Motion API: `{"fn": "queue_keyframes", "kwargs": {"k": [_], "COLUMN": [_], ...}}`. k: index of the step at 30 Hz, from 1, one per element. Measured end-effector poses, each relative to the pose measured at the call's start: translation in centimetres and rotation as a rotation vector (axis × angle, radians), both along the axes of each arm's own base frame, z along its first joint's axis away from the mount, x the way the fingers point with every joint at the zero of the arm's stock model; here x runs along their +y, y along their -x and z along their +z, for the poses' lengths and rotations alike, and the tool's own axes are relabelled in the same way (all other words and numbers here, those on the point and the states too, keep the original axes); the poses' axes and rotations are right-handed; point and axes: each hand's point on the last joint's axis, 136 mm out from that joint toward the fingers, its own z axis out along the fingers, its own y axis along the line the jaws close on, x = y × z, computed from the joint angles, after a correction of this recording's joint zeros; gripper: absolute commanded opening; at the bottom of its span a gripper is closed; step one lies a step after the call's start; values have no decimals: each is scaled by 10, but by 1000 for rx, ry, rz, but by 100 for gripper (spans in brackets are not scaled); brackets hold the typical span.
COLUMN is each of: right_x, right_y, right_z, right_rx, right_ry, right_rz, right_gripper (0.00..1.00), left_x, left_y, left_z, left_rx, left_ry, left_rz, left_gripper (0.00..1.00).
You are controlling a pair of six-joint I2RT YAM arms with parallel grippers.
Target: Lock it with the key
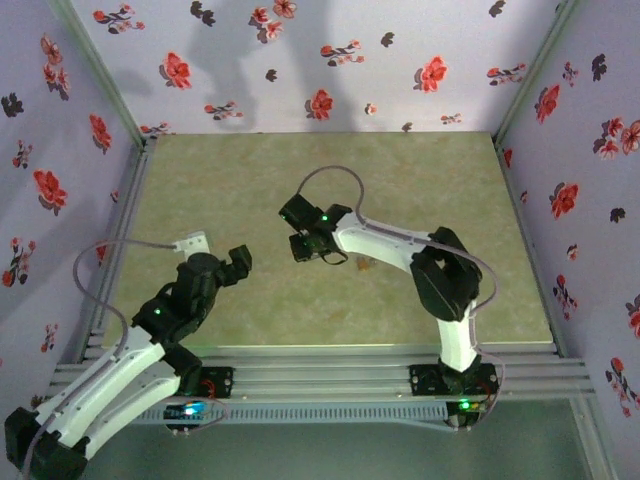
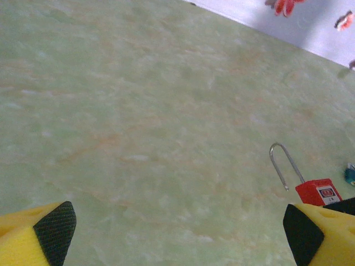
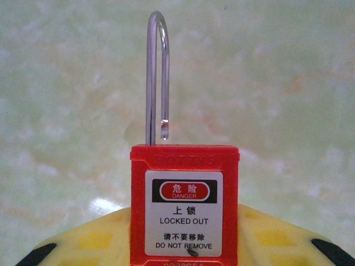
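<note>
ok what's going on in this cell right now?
The right gripper is closed on the body of a red padlock over the middle of the table. The padlock's shackle is open, with its short leg clear of the body, so it isn't locked yet. The left gripper is wide open and empty, off to the left.

Left claw [image 1: 240,264] gapes wide (arm held high); right claw [image 1: 300,247], elbow bent, clamps the padlock [image 3: 184,205].
</note>
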Motion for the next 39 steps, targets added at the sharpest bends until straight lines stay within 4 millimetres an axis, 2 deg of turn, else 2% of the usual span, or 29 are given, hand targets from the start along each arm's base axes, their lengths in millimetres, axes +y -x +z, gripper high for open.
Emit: {"fn": "queue_keyframes", "kwargs": {"k": [8, 16, 25, 32, 39], "right_x": [-5, -11, -14, -13, -9], "right_y": [39, 62, 75, 83, 86], "right_z": [16, 32, 45, 39, 41], "right_rx": [53, 60, 47, 59, 58], "right_ry": [-152, -249, -324, -330, -346], "right_rz": [85, 145, 178, 196, 212], "right_gripper": [0, 0, 0, 0, 0], "left_x": [-35, -62, -90, -108, -123], "left_y": [-6, -7, -9, -12, -15], "left_z": [11, -5, -22, -28, -39], "left_rx": [73, 207, 333, 390, 446], "left_ry": [118, 219, 331, 414, 471], "left_rz": [-90, -128, -152, -166, -175], "left_gripper": [100, 100, 99, 95, 90]}}
